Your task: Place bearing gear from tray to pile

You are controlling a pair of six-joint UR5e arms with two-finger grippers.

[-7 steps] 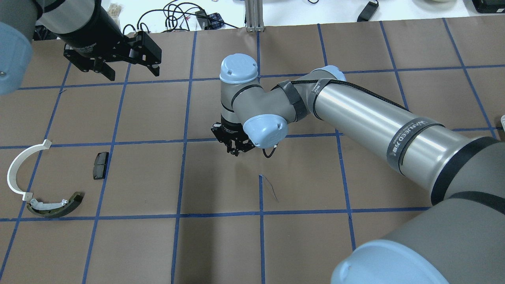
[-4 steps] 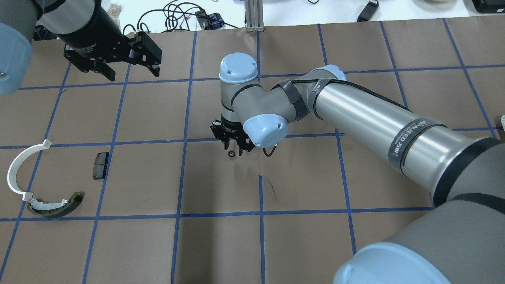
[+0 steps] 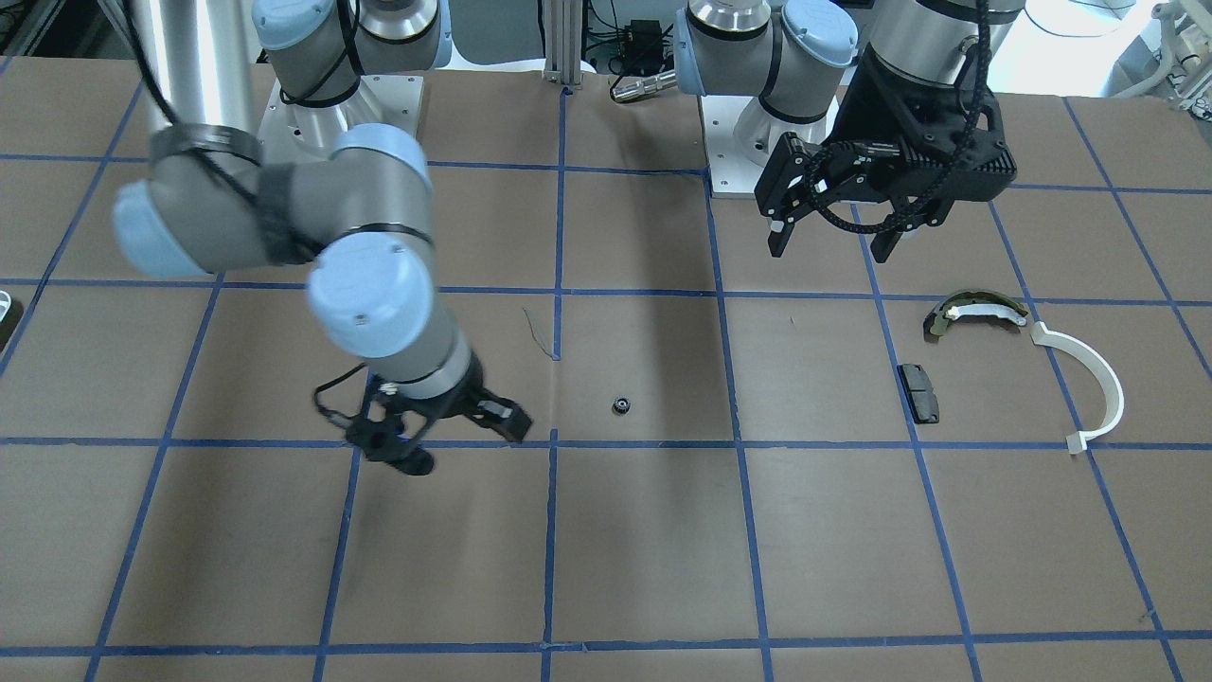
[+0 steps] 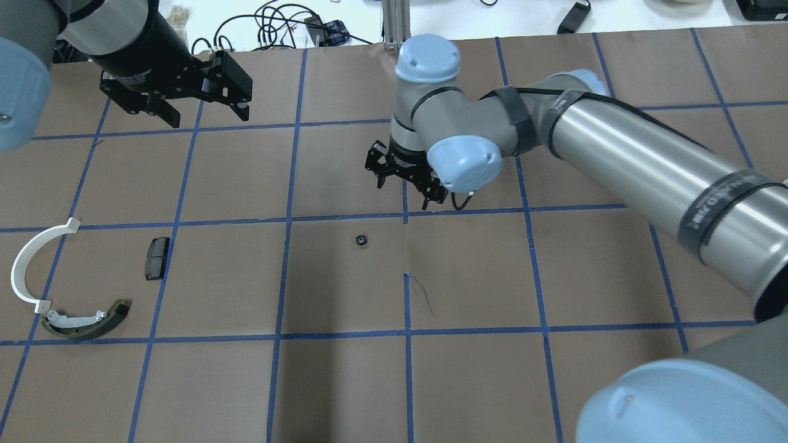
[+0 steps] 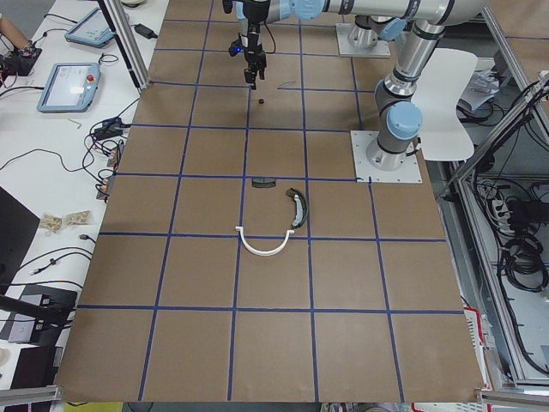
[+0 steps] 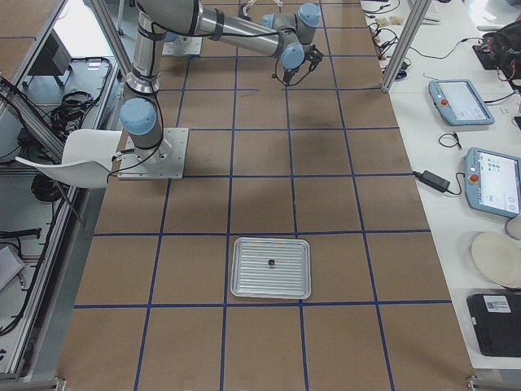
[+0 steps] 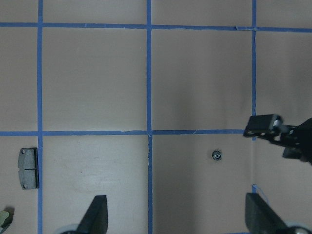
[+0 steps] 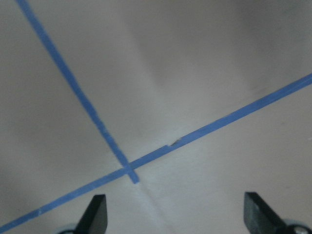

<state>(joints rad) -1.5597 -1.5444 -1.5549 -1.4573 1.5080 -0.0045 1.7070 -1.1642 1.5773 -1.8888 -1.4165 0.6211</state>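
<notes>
The gear [image 4: 361, 239] lies on the counter [image 4: 345, 381]. The right fingers [image 3: 502, 418] hover spread and empty near it. The left fingers [image 4: 167, 113], also spread, hang well away.

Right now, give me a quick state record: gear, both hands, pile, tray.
bearing gear: lying on the table, held by nothing
right hand: open, empty, raised beside the gear
left hand: open, empty, hovering away from the parts
pile: black pad, olive-and-white shoe, white arc; gear lies apart from them
tray: holds one small dark part
</notes>
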